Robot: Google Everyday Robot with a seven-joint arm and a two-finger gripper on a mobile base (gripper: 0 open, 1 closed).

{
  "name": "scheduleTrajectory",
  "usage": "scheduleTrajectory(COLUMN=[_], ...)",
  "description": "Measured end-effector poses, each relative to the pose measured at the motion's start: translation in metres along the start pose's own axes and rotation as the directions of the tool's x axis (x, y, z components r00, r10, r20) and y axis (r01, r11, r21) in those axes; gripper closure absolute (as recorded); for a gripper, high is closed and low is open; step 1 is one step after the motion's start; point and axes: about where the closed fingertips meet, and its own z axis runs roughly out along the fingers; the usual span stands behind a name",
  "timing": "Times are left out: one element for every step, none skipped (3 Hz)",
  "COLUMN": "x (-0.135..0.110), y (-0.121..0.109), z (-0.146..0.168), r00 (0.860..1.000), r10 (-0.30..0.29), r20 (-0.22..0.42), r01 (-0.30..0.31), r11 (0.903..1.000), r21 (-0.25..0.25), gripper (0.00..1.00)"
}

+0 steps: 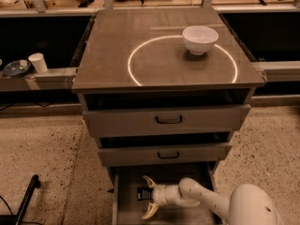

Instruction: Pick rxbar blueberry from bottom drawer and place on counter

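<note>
The bottom drawer [125, 209] is pulled out at the foot of the cabinet. The rxbar blueberry [142, 193], a small dark bar with white lettering, lies on the drawer floor near its left side. My gripper [149, 197] reaches into the drawer from the right on a white arm. It is open, with one pale fingertip [148, 181] above the bar and the other below it. The bar's right end sits between the fingers. The counter [159, 71] with its bright white ring is on top of the cabinet.
A white bowl [200, 39] stands on the counter on the ring's upper right. Two upper drawers with black handles [168, 120] are slightly open above the arm. A white cup [38, 62] and a dark dish [16, 68] sit on a ledge at left. A black pole [27, 198] lies on the floor.
</note>
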Motion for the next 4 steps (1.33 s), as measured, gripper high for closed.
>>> scheduleTrajectory(x=[0.027, 0.04, 0.052, 0.06], y=[-0.009, -0.012, -0.012, -0.01], z=[0.013, 0.02, 0.025, 0.026], r00=[0.998, 0.995, 0.991, 0.99], r10=[0.039, 0.056, 0.071, 0.077], r20=[-0.058, -0.088, -0.113, -0.122], r01=[-0.04, -0.06, -0.078, -0.086], r11=[0.9988, 0.9972, 0.995, 0.9941], r21=[-0.027, -0.044, -0.062, -0.067], gripper=[0.0, 0.0, 0.0, 0.16])
